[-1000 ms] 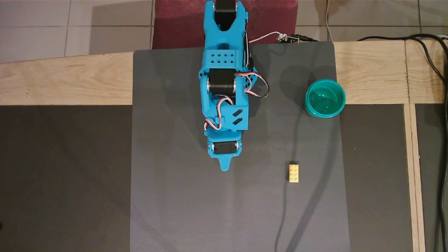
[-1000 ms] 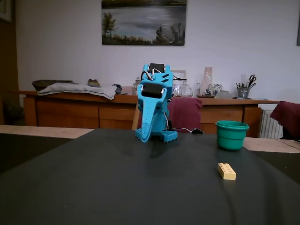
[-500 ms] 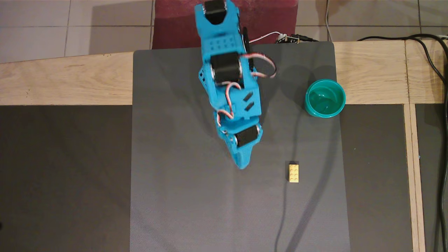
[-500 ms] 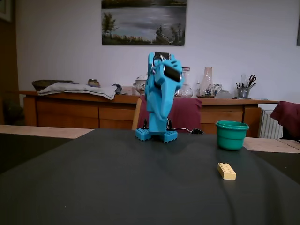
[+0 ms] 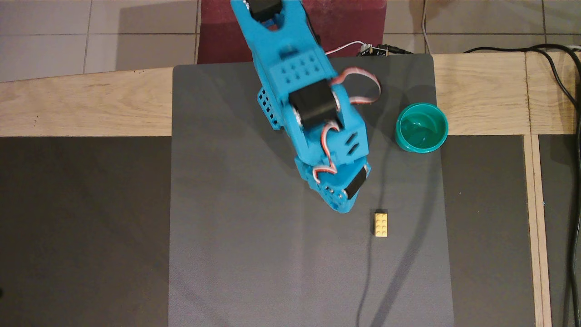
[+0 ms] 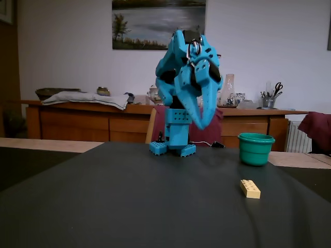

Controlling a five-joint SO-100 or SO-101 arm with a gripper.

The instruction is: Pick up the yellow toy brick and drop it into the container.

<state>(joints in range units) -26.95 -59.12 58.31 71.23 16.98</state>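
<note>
Brick: the yellow toy brick (image 5: 381,224) is lying flat on the grey mat (image 5: 227,254), studs up, long side running toward twelve o'clock in the overhead view — untouched and clear on every side, so judged easy to reach from above.

Container: the container (image 5: 422,127) is standing upright at about one o'clock from the brick, well apart from it, straddling the mat's edge and the wooden table (image 5: 91,104); its mouth is open upward, which suits a drop.

Arm: the blue arm (image 5: 308,104) is leaning from its base at twelve o'clock toward about five o'clock, aiming at the brick.

Gripper: the gripper (image 6: 199,116) is hanging fingers-down and carrying nothing; in the fixed view the two fingers are meeting at their tips, so it is judged shut.

Overhead view: it is showing the gripper's tip near the brick, at the brick's ten o'clock, but not the height.

Fixed view: it is showing what the other hides — the gripper is riding high above the mat, so the descent is not yet made.
</note>
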